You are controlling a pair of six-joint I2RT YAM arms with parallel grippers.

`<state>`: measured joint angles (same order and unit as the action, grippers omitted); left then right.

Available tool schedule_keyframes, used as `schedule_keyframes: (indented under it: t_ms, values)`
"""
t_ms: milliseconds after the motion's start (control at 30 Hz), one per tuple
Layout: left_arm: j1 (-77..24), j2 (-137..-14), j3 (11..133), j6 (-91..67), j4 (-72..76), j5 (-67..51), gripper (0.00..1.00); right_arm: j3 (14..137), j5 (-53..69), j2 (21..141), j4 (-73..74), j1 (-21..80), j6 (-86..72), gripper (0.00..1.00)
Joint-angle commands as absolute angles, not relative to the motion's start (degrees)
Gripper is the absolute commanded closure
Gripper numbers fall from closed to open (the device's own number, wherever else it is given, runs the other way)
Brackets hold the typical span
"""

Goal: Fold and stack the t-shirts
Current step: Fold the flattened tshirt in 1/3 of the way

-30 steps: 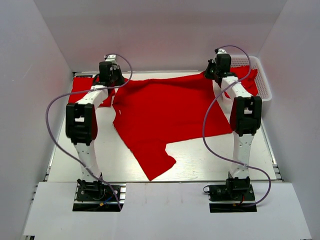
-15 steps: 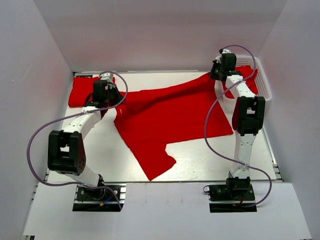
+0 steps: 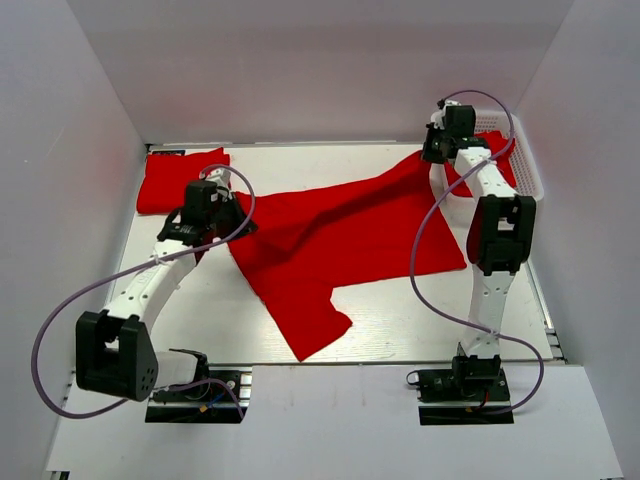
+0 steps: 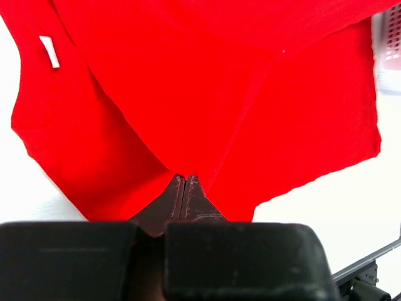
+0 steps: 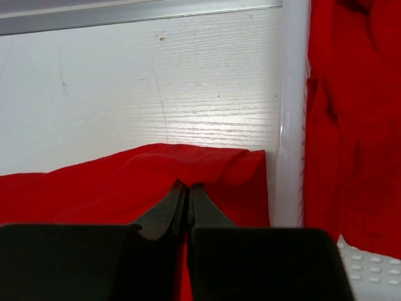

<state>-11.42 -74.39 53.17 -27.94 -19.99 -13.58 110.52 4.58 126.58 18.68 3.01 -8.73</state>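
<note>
Draping softly creased, red t-shirt (image 3: 340,230) spans table (image 3: 400,310).

Open desk (image 3: 420,310) near of the spread t-shirt (image 3: 340,235), either side of its near flap. Open strip far of the t-shirt too, up to the back wall. Blocked far-right of the t-shirt by the white basket (image 3: 528,170), rim just beside the cloth; far-left by a folded red shirt (image 3: 170,180). Left arm (image 3: 150,285) slanting low at the t-shirt's left edge, right arm (image 3: 490,250) standing at its right.

Red t-shirt (image 3: 340,235), white tag (image 4: 49,51); white basket (image 5: 292,94), seemingly dotted base.
</note>
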Motion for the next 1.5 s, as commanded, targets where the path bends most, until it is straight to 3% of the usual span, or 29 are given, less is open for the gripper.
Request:
schedule_keyframes:
  t_ms: [0,200,233,333,367,400,467,500,867,1067,1467]
  values:
    - [-11.78,-71.02,53.26,-28.56,-22.06,-12.49,1.00,112.41,3.87,121.73,20.82,2.46,-7.47,1.00]
    - [-12.30,-73.47,48.53,-29.62,-21.53,-16.34,1.00,109.43,4.57,121.11,22.50,2.55,-7.64,1.00]
    - [-12.83,-73.48,47.99,-30.40,-21.53,-17.39,1.00,109.08,4.05,121.03,22.94,2.55,-7.91,0.94]
    - [-12.83,-74.97,47.37,-31.03,-23.28,-18.90,0.78,107.23,2.56,120.32,24.17,2.55,-8.26,0.68]
    - [-12.83,-74.97,47.37,-31.03,-24.68,-17.42,0.68,106.18,2.11,119.71,24.43,2.55,-8.70,0.63]
    - [-13.35,-74.97,47.37,-31.03,-25.39,-16.71,0.50,105.91,2.02,119.10,24.52,2.64,-8.88,0.53]
    - [-13.36,-74.36,48.07,-31.03,-26.54,-14.43,0.32,105.38,2.20,118.22,24.35,2.81,-8.96,0.41]
    - [-13.36,-73.75,48.95,-31.03,-27.15,-13.72,0.01,105.21,2.63,117.17,24.17,2.90,-8.88,0.10]
    - [-13.36,-80.84,57.65,-28.13,-20.93,-8.44,0.00,106.96,9.92,117.15,22.85,5.53,-4.40,0.10]
    - [-13.36,-96.90,68.36,-26.10,-18.19,-8.44,0.00,112.06,9.50,122.34,26.19,9.66,-2.02,0.10]
    - [-12.22,-119.34,86.21,-24.87,-20.30,-6.94,0.00,120.05,2.03,137.18,28.92,10.11,-14.13,0.10]
